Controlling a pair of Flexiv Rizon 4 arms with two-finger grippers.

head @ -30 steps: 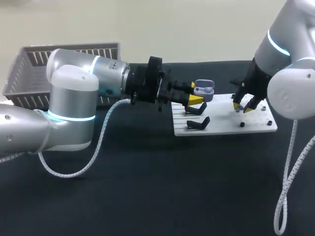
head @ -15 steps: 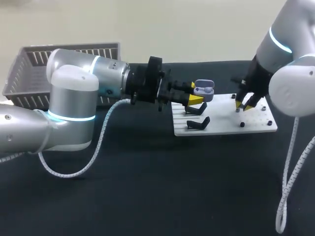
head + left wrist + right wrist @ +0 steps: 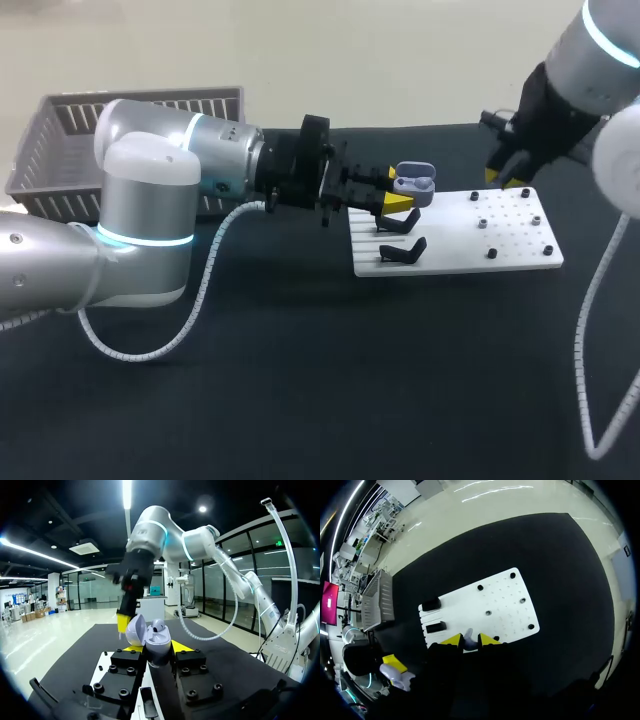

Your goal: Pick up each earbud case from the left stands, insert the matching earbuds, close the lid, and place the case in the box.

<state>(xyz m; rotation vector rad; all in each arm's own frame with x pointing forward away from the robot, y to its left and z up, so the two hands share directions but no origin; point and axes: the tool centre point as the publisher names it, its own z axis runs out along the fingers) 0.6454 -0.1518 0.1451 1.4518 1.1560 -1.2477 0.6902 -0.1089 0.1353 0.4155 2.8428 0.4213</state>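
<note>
The left gripper (image 3: 157, 649) is closed on the lower shell of the earbud case (image 3: 159, 636) and holds it lid-open just above the black stands (image 3: 405, 250). The case is judged light, rigid and glossy, so grip its sides below the hinge. The right gripper (image 3: 469, 640) pinches a small, likely slippery earbud (image 3: 468, 636) over the white board (image 3: 515, 240) on the matte black table (image 3: 300, 380), with the basket (image 3: 60, 130) well apart.

Black matte table (image 3: 300, 400), evenly lit, glossy pale floor (image 3: 470, 497) around it
</note>
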